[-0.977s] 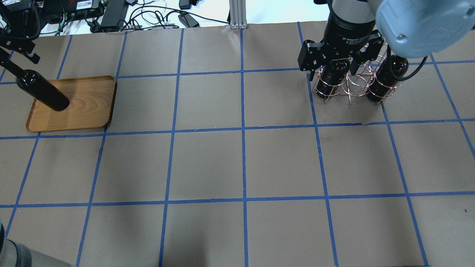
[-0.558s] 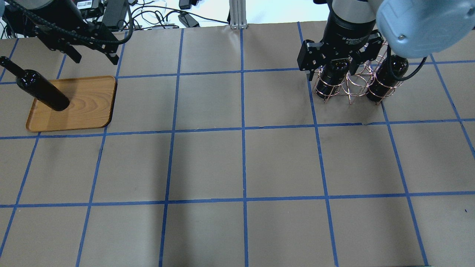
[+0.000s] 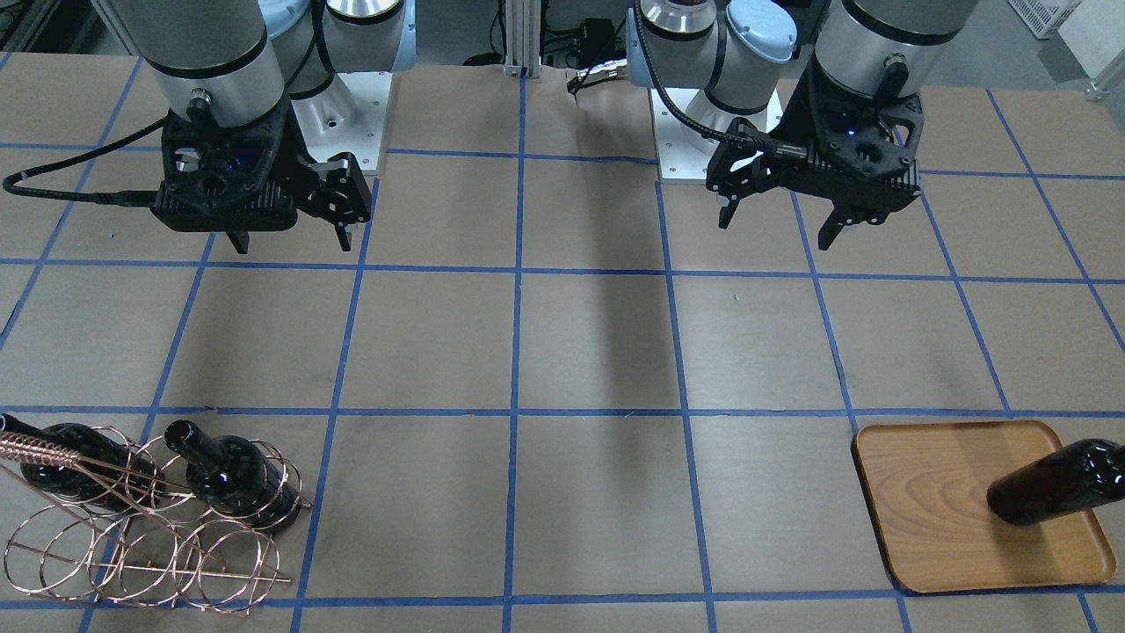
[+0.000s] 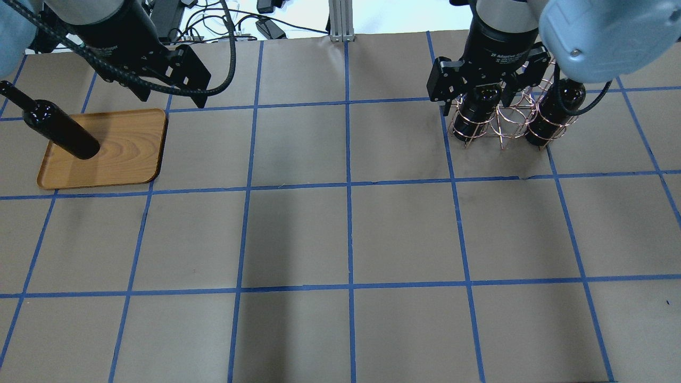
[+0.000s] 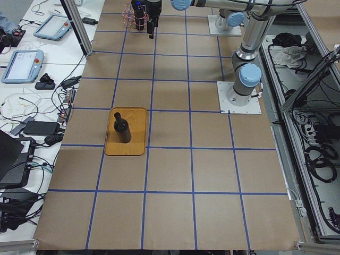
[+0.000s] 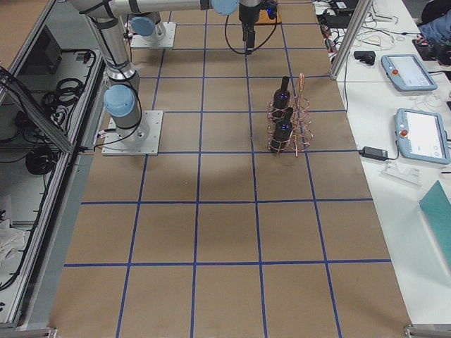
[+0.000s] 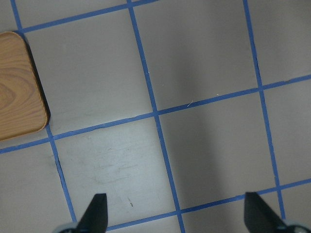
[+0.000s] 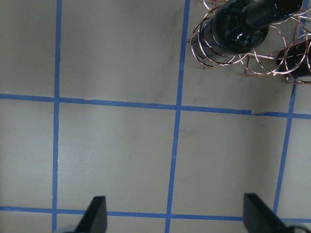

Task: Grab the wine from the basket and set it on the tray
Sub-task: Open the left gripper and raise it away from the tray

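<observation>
One glossy black wine bottle [image 4: 61,130] stands on the wooden tray [image 4: 127,157]; left pincer [image 3: 773,229] and right pincer [image 3: 291,243] gape empty.

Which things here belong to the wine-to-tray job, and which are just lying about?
Job: glossy black glass wine bottle standing on the orange-brown wooden tray; a second bottle and a third bottle in the copper wire basket.
Lying about: grey teach pendants and loose cables on the side benches.

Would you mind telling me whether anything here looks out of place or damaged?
Nothing stands out: one bottle stands upright on the tray, two more bottles sit upright in the basket.
</observation>
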`<state>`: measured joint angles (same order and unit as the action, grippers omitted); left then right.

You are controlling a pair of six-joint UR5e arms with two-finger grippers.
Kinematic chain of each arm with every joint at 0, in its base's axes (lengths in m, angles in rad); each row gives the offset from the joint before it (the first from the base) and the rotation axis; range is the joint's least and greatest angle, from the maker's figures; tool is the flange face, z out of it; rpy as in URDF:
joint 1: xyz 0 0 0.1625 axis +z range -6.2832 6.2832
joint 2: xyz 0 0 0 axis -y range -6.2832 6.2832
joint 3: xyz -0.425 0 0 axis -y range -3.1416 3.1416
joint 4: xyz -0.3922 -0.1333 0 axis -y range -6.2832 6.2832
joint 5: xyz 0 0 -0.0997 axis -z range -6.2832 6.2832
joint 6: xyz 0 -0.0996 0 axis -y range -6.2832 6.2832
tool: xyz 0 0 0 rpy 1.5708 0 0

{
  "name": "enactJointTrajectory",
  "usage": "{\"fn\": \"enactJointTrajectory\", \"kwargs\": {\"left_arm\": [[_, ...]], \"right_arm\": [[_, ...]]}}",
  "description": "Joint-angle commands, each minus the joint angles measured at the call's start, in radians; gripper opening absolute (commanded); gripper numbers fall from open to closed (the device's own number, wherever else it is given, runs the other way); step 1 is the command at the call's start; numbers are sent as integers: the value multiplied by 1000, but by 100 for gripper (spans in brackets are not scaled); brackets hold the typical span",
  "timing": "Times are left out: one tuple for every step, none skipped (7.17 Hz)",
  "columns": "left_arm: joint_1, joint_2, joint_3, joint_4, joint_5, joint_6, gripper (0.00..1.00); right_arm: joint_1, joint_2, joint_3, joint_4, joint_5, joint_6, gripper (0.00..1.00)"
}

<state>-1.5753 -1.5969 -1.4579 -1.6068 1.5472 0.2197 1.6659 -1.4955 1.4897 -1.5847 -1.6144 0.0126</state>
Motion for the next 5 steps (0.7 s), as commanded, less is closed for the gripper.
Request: {"fn": "enactJointTrajectory", "kwargs": {"left_arm": [[-9, 12, -19, 1, 1, -2, 100], [-9, 8, -25, 5, -5, -2, 100], [-9, 20, -25, 4, -2, -13, 100], [-9, 28, -25, -1, 4, -61, 100], [-9, 32, -27, -2, 4, -66, 100]], "right_arm": [[0, 0, 0, 0, 2, 1, 100], [0, 1, 1, 0, -1, 1, 100], [0, 0, 1, 0, 2, 3, 100], [0, 0, 1, 0, -1, 3, 100], [0, 0, 0, 0, -1, 4, 100]]}}
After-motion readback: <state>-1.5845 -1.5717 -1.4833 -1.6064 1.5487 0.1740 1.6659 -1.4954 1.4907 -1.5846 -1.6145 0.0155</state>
